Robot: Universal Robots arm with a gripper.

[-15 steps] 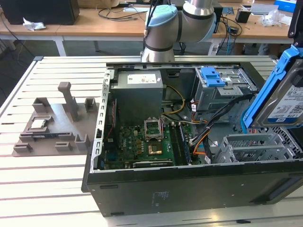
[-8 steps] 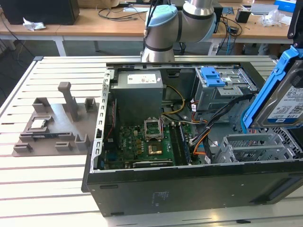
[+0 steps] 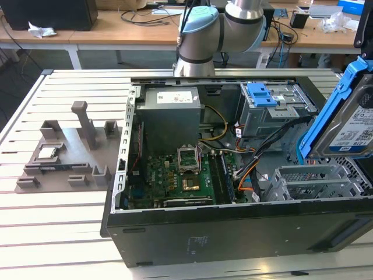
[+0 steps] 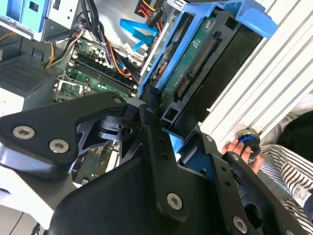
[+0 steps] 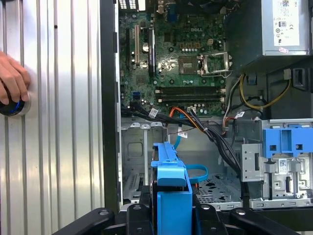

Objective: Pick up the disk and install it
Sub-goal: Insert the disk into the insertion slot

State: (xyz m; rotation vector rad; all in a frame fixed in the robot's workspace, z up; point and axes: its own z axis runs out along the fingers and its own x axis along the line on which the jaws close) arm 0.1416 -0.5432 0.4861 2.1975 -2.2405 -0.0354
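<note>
A slatted silver metal counter [image 3: 58, 233] carried an open black computer case [image 3: 233, 239], its green motherboard [image 3: 169, 175] exposed. We saw the black claw [image 5: 171, 218] clamped on the silver hard disk in its blue plastic frame [image 3: 349, 125], tilted in the air over the case at the exterior view's right, apart from the grey drive cage [image 3: 274, 116]. A person's hand [image 5: 12, 78] rested on the counter beside the case.

The exterior view looks down obliquely, from some way off, into the open computer case [image 3: 233, 236] on the bench [image 3: 58, 233]. Both wrist views look closely past the fingers [image 4: 154, 137], sharing the motherboard [image 5: 171, 58] beyond them.
</note>
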